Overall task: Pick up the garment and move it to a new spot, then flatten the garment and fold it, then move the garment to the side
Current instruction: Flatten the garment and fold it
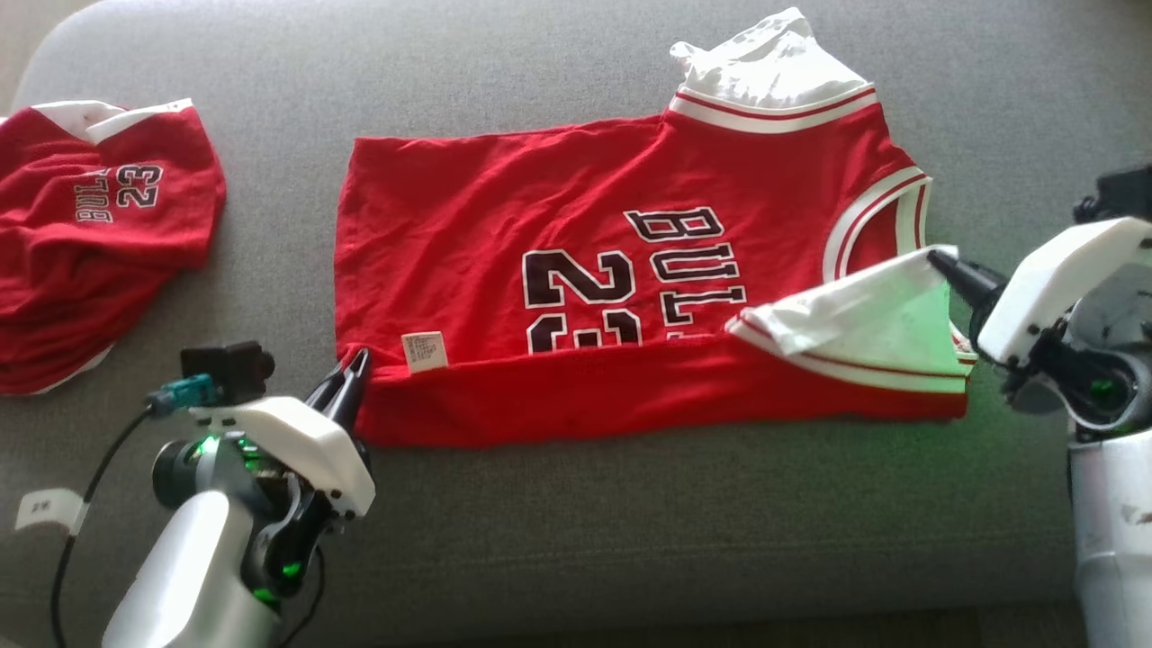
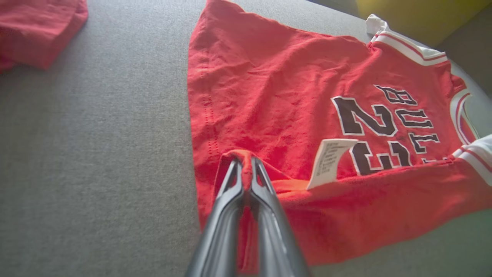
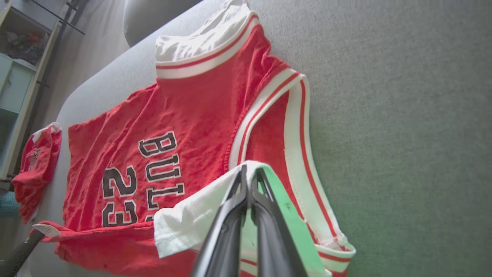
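The garment [image 1: 576,216] is a red jersey with black "BULLS 23" lettering, white trim and white sleeves, spread on the grey sofa seat. Its near long edge is lifted and turned over toward the far side, hiding the lower half of the lettering. My left gripper [image 1: 353,371] is shut on the red hem corner [image 2: 246,156] at the garment's left end, beside a white care label [image 2: 330,161]. My right gripper [image 1: 940,261] is shut on the white sleeve [image 3: 200,215] at the right end, holding it raised above the armhole trim [image 3: 296,154].
A second red jersey [image 1: 90,243] lies crumpled at the far left of the sofa [image 1: 630,531]. The seat's front edge runs along the bottom of the head view. Shelving [image 3: 15,88] stands beyond the sofa in the right wrist view.
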